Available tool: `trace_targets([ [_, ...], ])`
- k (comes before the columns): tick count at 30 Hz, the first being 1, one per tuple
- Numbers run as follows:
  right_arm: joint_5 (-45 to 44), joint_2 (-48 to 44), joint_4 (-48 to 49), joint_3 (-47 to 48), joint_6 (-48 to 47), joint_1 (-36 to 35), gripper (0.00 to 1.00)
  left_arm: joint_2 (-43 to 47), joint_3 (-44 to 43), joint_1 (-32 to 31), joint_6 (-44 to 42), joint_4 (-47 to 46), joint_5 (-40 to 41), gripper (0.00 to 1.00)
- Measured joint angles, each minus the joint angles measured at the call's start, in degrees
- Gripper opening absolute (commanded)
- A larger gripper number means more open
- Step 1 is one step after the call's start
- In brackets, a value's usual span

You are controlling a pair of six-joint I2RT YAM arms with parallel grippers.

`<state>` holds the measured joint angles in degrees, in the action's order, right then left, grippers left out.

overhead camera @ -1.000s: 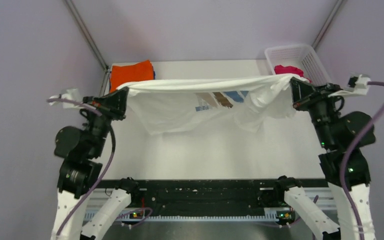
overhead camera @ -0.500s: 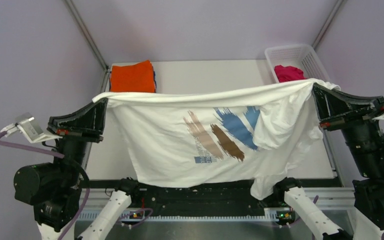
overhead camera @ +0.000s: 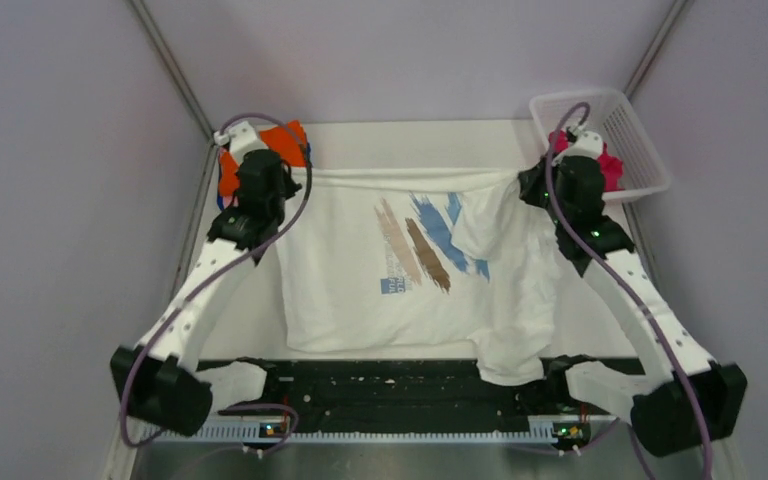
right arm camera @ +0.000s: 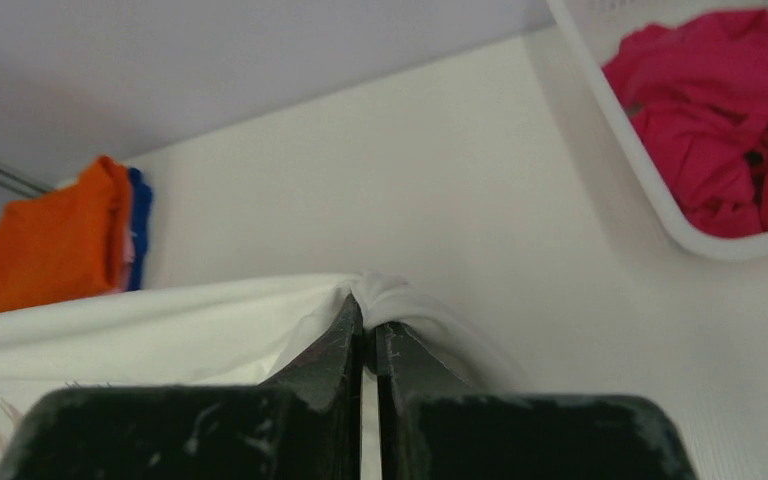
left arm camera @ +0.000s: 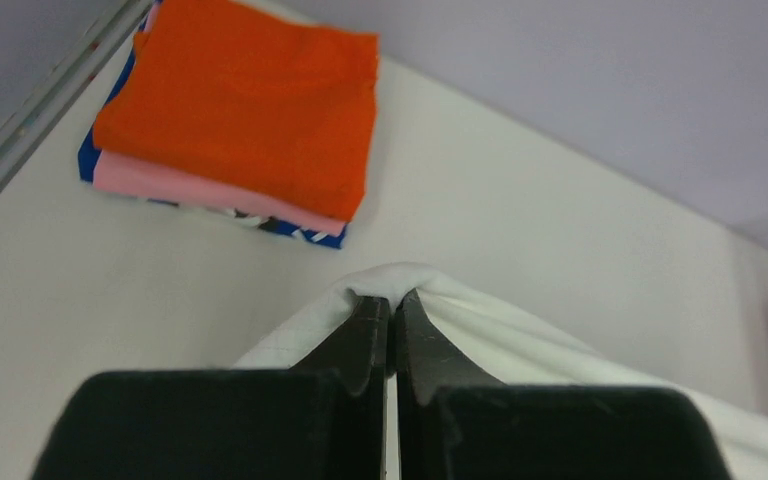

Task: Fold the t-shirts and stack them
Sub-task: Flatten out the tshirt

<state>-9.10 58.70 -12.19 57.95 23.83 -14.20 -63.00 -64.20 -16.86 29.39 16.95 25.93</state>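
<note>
Ana: Both arms have swung out from the near edge to the far end of the table (overhead camera: 410,140). The printed white t-shirt (overhead camera: 350,290), which hung in the air between them half a second ago, is now being lowered toward the surface.
Ben: And the grip?
Ana: The fingers of the left gripper (left arm camera: 392,300) and the right gripper (right arm camera: 368,322) are pressed together on a pinch of the shirt's far hem.
Ben: Edges?
Ana: The far hem runs along the far edge with a bare strip between. The left side is smooth, the right side is bunched, and one flap drapes over the near edge.
Ben: Room to move?
Ana: In the far left corner, near the left gripper, the orange t-shirt (left arm camera: 250,110) tops the pink t-shirt (left arm camera: 190,185) and the blue t-shirt (left arm camera: 87,162). The basket (overhead camera: 632,110) with the magenta t-shirt (right arm camera: 720,110) sits at the far right corner, near the right gripper
</note>
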Motion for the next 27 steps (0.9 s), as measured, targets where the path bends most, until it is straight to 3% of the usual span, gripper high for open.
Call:
trace_targets([
  [5, -0.1, 20.7, 8.9, -1.3, 1.4, 0.4, 0.00, -26.8, -4.1, 4.4, 1.6, -0.9, 2.1, 0.00],
  [6, 0.2, 24.6, 10.6, -0.6, 1.8, 0.5, 0.00, -32.3, -6.6, 5.4, 1.9, -0.5, 1.8, 0.06],
  [7, 0.4, 29.0, 12.1, 0.8, 2.0, 0.7, 0.00, -37.2, -9.4, 6.3, 2.0, 0.0, 1.0, 0.17],
  [8, 0.5, 34.7, 13.9, 3.4, 2.3, 1.0, 0.00, -41.9, -12.5, 7.2, 2.1, 0.0, 0.2, 0.35],
  [9, 0.5, 39.5, 15.4, 6.0, 2.5, 1.2, 0.06, -45.2, -15.3, 7.7, 2.2, 0.2, -0.5, 0.47],
  [10, 0.5, 42.8, 16.3, 8.1, 2.8, 1.4, 0.21, -47.8, -17.7, 8.1, 1.9, 0.3, -1.1, 0.54],
  [11, 0.4, 46.9, 17.0, 11.2, 3.0, 1.6, 0.29, -50.3, -20.6, 8.4, 2.0, 0.7, -1.7, 0.68],
  [12, 0.4, 51.0, 17.4, 14.7, 3.3, 1.9, 0.41, -52.3, -23.4, 8.7, 2.0, 0.9, -2.4, 0.88],
  [13, 0.4, 54.1, 17.7, 17.5, 3.7, 2.2, 0.52, -54.1, -26.4, 8.9, 2.1, 1.3, -3.1, 0.97],
  [17, 0.3, 59.6, 16.8, 25.0, 4.3, 3.2, 0.96, -56.2, -33.4, 9.2, 1.5, 1.5, -6.8, 0.99],
  [22, 2.1, 55.6, 15.8, 25.6, 1.5, 3.8, 0.99, -51.3, -31.5, 9.1, 0.5, 1.4, -14.6, 0.99],
  [27, 7.0, 36.1, 15.4, 7.7, 1.4, 3.8, 0.99, -35.3, -18.1, 6.3, 1.2, 2.6, -20.6, 0.99],
])
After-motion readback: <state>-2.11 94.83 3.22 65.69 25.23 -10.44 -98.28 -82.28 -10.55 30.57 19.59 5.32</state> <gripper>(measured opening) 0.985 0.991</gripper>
